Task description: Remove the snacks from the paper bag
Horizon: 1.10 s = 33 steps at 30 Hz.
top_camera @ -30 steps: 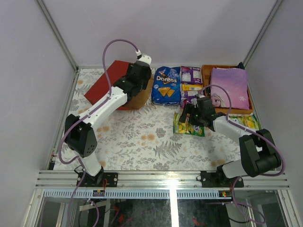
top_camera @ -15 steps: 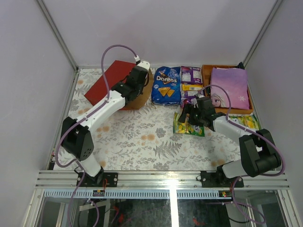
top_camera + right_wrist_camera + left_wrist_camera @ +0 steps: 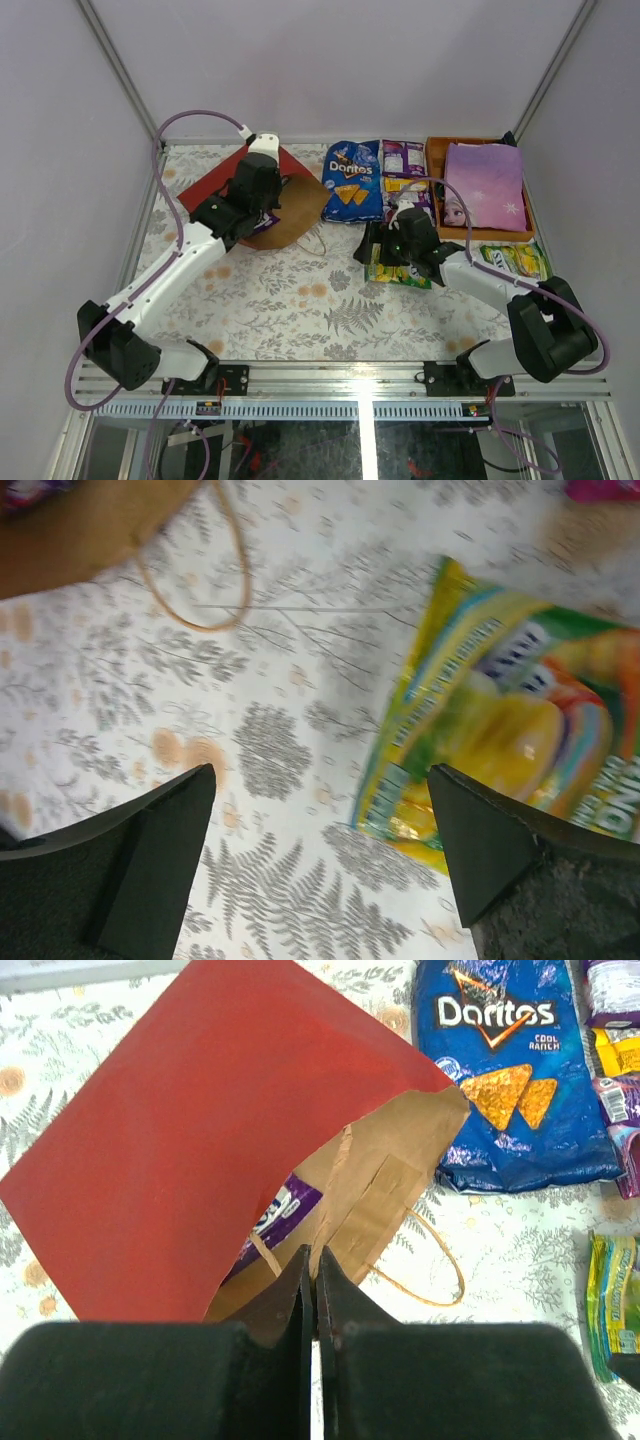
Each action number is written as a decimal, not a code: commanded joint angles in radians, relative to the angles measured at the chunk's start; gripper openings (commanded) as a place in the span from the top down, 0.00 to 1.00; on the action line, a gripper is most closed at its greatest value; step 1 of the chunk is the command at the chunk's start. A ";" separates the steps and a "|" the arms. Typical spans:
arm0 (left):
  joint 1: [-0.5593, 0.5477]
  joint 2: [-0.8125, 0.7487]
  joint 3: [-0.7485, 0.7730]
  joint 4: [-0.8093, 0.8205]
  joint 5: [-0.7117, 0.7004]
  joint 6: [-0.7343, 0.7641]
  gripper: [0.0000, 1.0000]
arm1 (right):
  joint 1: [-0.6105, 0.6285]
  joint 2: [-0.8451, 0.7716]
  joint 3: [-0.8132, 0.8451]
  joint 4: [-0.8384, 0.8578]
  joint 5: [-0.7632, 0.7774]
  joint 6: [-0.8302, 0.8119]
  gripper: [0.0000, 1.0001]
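**Left gripper** [image 3: 311, 1256]: jaws pressed fully together, no gap showing. The tips lie over the brown inner lip of the paper bag [image 3: 200, 1130], at bottom centre of the wrist view. Whether paper is pinched between them cannot be told.

- The bag lies on its side at upper left of the overhead view, red face up, mouth towards the centre.
- A purple packet [image 3: 285, 1210] shows inside the mouth, just left of the tips and half under the red flap.
- One cord handle [image 3: 440, 1270] loops out onto the table cover [image 3: 300, 300].
- The Doritos bag [image 3: 515, 1070] lies flat just right of the mouth, outside the bag.

**Right gripper** [image 3: 320, 775]: jaws spread wide, holding nothing. It is low over the table cover.

- A yellow-green packet [image 3: 500, 710] lies flat by the right-hand finger; contact cannot be told.
- The brown bag mouth and cord loop sit in the upper left corner of that wrist view, well apart from the fingers.

**Other items, overhead view**

- Small purple and yellow packets [image 3: 404, 170] lie right of the Doritos bag.
- An orange tray [image 3: 435, 150] at upper right carries a lilac printed sheet [image 3: 485, 180].
- A second yellow-green packet [image 3: 515, 260] lies below the tray.

**Arms**

- The left arm goes out left from its base at bottom left to a sharply bent elbow, then diagonally up-right to the bag.
- The right arm is folded at lower right, its forearm pointing up-left towards the centre.
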State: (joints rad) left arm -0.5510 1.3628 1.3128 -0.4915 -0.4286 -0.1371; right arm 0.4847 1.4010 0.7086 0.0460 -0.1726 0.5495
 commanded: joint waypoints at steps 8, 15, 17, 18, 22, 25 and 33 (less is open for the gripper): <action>-0.040 -0.085 -0.076 -0.174 -0.098 -0.170 1.00 | 0.183 0.076 0.155 0.294 -0.019 0.076 0.04; -0.053 -0.159 -0.117 -0.237 -0.131 -0.203 1.00 | 0.204 0.139 0.309 0.304 0.071 -0.099 0.03; -0.052 -0.176 -0.121 -0.245 -0.130 -0.200 1.00 | 0.204 0.177 0.384 0.284 0.030 -0.225 0.03; -0.052 -0.181 -0.121 -0.249 -0.130 -0.197 1.00 | 0.205 0.201 0.459 0.246 -0.036 -0.311 0.04; -0.052 -0.191 -0.118 -0.257 -0.132 -0.179 1.00 | 0.204 0.326 0.664 0.069 -0.181 -0.585 0.05; -0.052 -0.188 -0.100 -0.276 -0.141 -0.171 1.00 | 0.204 0.369 0.701 0.094 -0.297 -0.667 0.07; -0.052 -0.229 -0.133 -0.285 -0.157 -0.156 1.00 | 0.207 0.345 0.593 0.421 -0.706 -0.723 0.28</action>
State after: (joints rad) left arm -0.5961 1.1767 1.1976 -0.7719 -0.5476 -0.3069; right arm 0.6868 1.7580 1.2518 0.3408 -0.6353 -0.0982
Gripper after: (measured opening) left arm 0.003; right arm 0.785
